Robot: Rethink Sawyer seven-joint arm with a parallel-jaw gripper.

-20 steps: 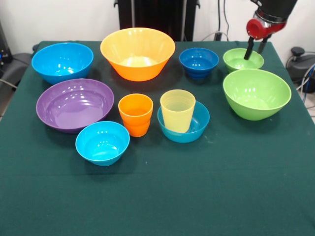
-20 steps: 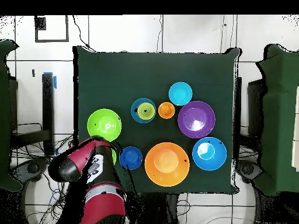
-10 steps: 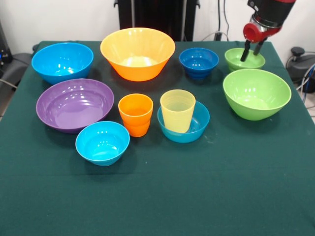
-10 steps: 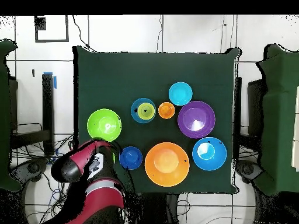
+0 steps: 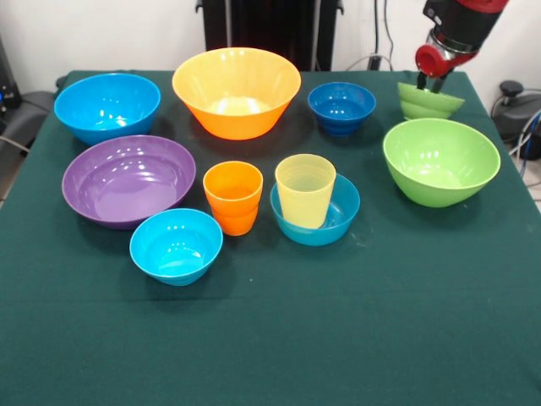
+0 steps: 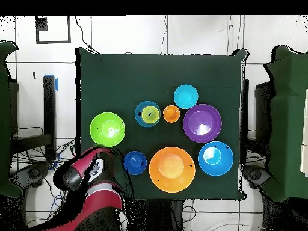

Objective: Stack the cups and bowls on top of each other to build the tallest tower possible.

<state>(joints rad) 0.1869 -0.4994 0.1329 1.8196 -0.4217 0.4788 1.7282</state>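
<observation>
Reaching into small lime bowl (image 5: 430, 101), tool (image 5: 428, 82) open, bowl tilted above counter (image 5: 270, 338); overhead hides both under arm.

Near half of table (image 5: 279, 347) open; bowls and cups crowd the far half, tight gaps around yellow cup (image 5: 304, 189).

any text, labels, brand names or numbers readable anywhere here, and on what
None can be read.
The bowls and cups, such as the large orange bowl and the pale yellow cup, are plain, with no print showing.
The green tablecloth bears no marks.
The red and black arm shows no legible lettering.
</observation>
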